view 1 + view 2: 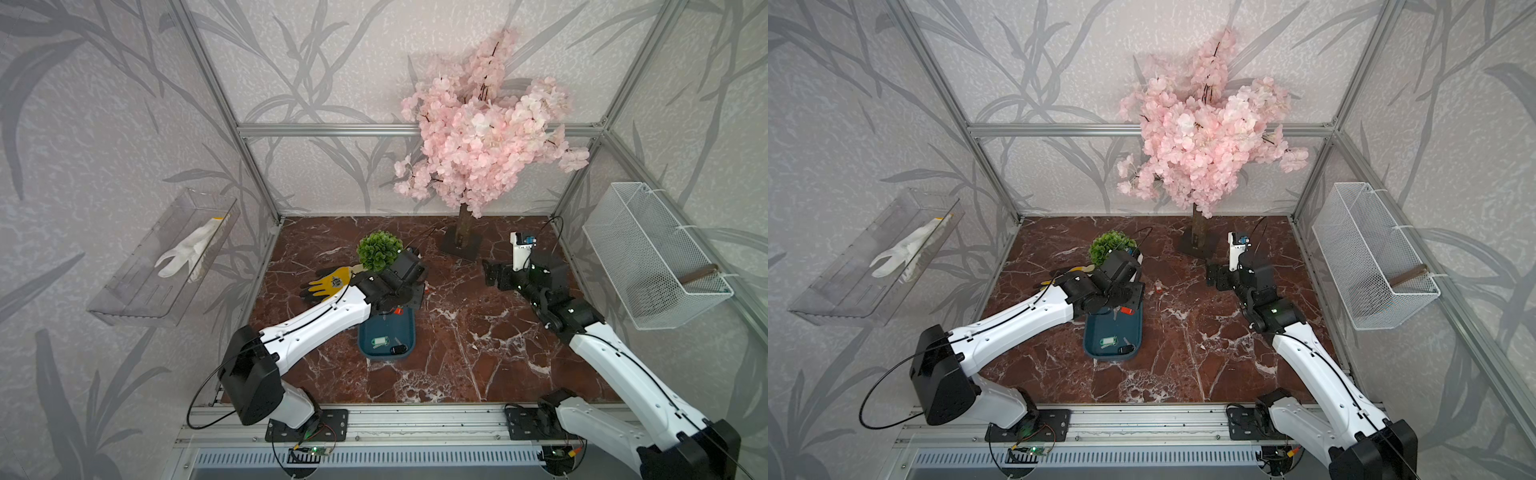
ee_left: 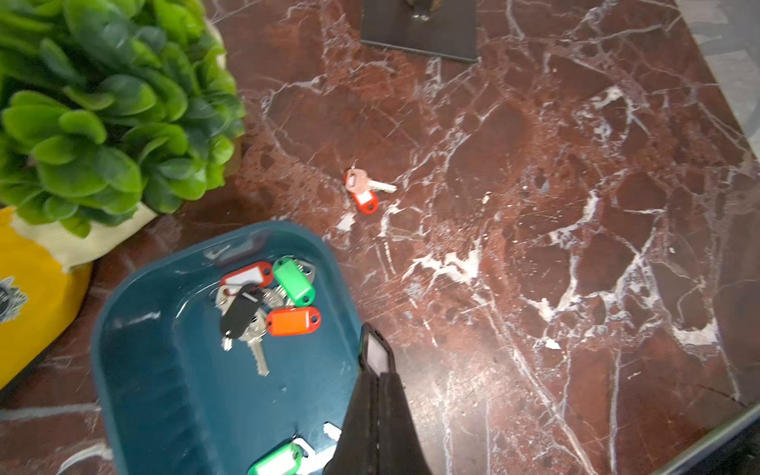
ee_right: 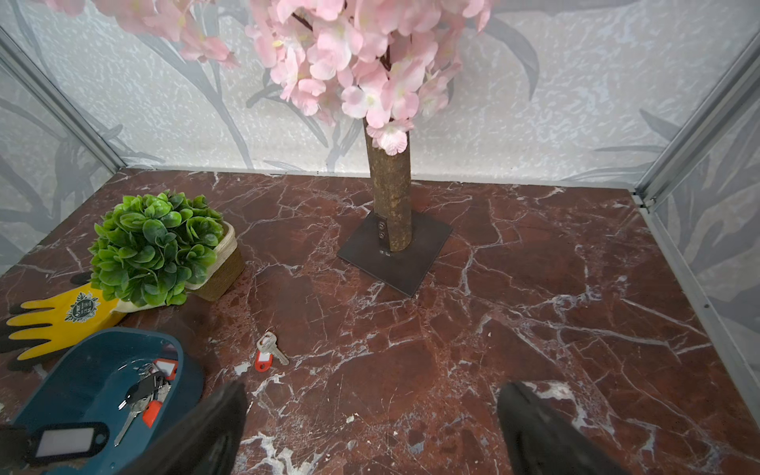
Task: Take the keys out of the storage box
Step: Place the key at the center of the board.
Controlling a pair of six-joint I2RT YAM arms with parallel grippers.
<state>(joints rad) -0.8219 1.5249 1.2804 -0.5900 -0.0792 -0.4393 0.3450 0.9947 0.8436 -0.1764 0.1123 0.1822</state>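
One black key tag [image 2: 375, 353] pinched in closed left gripper [image 2: 377, 376], above storage box [image 2: 135, 329] rim.
Tag extends straight ahead of the jaws; open right gripper [image 3: 374, 407] stands farther off.

No legible txt or labels.

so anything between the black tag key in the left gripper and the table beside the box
Nothing visible. The left gripper holds the black-tag key near the rim of the storage box, marble table beside it bare; the red-tag key lies farther off.
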